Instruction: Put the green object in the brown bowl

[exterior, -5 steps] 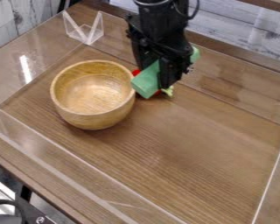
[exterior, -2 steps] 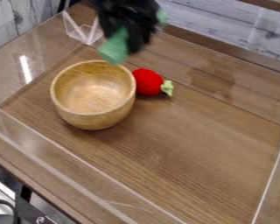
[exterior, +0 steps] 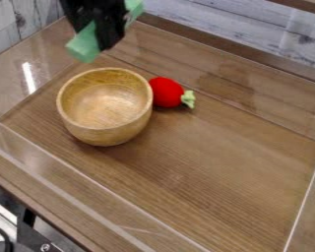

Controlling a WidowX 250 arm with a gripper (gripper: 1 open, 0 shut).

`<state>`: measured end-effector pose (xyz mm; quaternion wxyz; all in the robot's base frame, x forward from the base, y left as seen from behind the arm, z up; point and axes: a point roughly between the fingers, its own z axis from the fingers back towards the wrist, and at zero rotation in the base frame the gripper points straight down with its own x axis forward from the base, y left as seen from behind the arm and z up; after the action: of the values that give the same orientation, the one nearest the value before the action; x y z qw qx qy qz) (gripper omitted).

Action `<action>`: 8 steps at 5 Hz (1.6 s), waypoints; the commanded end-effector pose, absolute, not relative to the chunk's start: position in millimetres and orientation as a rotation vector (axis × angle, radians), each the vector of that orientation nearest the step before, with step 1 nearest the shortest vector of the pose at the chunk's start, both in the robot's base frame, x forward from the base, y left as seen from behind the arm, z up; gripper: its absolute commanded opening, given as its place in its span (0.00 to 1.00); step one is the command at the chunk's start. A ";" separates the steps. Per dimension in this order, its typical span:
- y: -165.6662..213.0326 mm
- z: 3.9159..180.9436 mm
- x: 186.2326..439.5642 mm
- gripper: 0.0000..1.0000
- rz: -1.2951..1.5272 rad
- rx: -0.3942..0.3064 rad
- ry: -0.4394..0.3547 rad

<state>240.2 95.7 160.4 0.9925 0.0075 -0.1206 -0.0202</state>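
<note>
Reaching in from the top left corner, your arm (exterior: 92,12) is a dark, motion-blurred shape that comes down steeply toward the counter (exterior: 213,167), with only its lower end in frame. The tool (exterior: 90,39) hangs above and just behind the far left rim of the brown bowl (exterior: 105,106), not touching it.

The green object (exterior: 84,44) sits at the tip of the tool, lifted well clear of the counter. It shows as a light-green block, tilted, with its lower corner dipping toward the left; blur makes its long axis hard to read, and you cannot tell exactly which way that axis runs.

Your tool is clamped tight on the green object, its fingers drawn in against the block, though the fingers themselves are too smeared to pick out one by one. The block is the only thing it touches.

The brown bowl stands upright on the wooden counter, its hollow showing bare wood grain. A red round toy (exterior: 168,93) with a small green leafy top lies just beside the bowl's right rim. Clear plastic walls (exterior: 68,202) ring the counter.
</note>
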 end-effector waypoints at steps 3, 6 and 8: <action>83.3 138.4 263.3 0.00 0.061 0.041 -0.239; 115.1 141.1 257.4 0.00 0.076 0.053 -0.223; 114.0 143.3 252.5 0.00 0.090 0.057 -0.222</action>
<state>250.1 110.5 129.9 0.9949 0.0173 -0.0892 0.0434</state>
